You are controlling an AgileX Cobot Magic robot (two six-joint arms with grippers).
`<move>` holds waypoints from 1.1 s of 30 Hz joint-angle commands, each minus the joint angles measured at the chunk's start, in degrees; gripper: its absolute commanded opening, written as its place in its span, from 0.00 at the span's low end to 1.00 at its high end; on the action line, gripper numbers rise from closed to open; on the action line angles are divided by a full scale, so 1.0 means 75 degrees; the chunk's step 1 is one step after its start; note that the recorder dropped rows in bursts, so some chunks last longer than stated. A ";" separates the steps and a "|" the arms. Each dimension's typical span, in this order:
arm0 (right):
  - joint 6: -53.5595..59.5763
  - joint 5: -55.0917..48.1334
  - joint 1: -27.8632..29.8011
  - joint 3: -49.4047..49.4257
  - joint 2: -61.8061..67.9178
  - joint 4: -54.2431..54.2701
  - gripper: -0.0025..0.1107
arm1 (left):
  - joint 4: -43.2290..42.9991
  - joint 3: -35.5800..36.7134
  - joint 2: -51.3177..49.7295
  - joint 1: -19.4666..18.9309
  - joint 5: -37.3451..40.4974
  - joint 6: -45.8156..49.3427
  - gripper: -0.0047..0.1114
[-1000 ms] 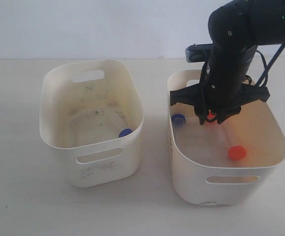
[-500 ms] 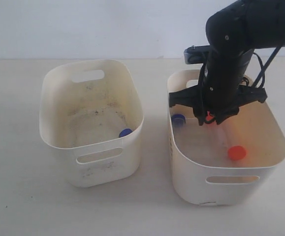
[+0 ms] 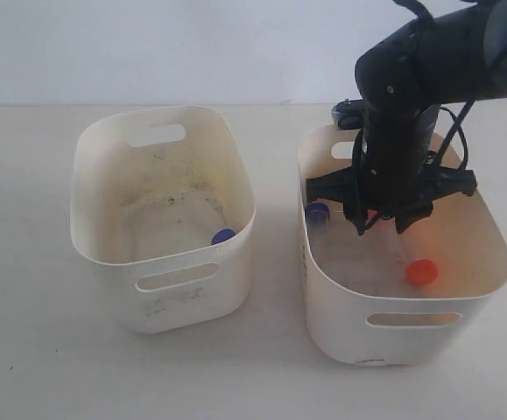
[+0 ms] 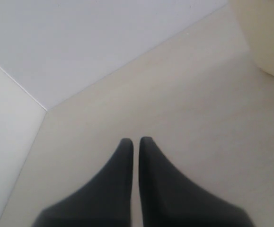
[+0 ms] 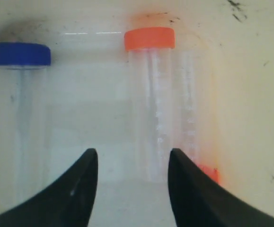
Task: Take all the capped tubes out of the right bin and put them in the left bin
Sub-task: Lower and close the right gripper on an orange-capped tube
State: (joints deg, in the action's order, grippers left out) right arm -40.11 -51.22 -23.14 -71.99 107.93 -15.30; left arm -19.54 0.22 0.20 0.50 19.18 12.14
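Arm: pointed straight down, right pincer (image 3: 382,227) inside the wide, smooth cream plastic bin (image 3: 393,337).
Pincer: jaws apart, gripping nothing.
Ahead: clear round orange-capped tube (image 5: 153,109); blue-capped tube (image 5: 27,94) off beside.

The right arm (image 3: 402,131) is blocking the right bin (image 3: 341,324) at twelve o'clock; six o'clock is lying open. At nine o'clock the left bin (image 3: 174,302) is gaping unobstructed.

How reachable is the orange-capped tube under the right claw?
Probably yes: the right claw hangs open in the right bin, nothing covering the orange-capped tube. The second orange-capped tube alongside may crowd one finger.
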 commanded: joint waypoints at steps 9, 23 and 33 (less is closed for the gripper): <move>-0.0037 -0.0032 0.0045 0.0004 0.0516 -0.0032 0.57 | 0.0022 -0.0030 -0.0027 0.0008 -0.0038 -0.0009 0.08; 0.0027 0.0283 0.0045 0.0004 0.1004 -0.0007 0.57 | 0.0022 -0.0030 -0.0027 0.0008 -0.0038 -0.0009 0.08; 0.0031 0.0727 0.0045 0.0004 0.1285 -0.0031 0.54 | 0.0022 -0.0030 -0.0027 0.0008 -0.0038 -0.0009 0.08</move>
State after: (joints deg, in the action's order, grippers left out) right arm -40.03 -48.43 -23.14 -72.19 116.25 -15.09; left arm -19.54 0.22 0.20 0.50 19.18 12.14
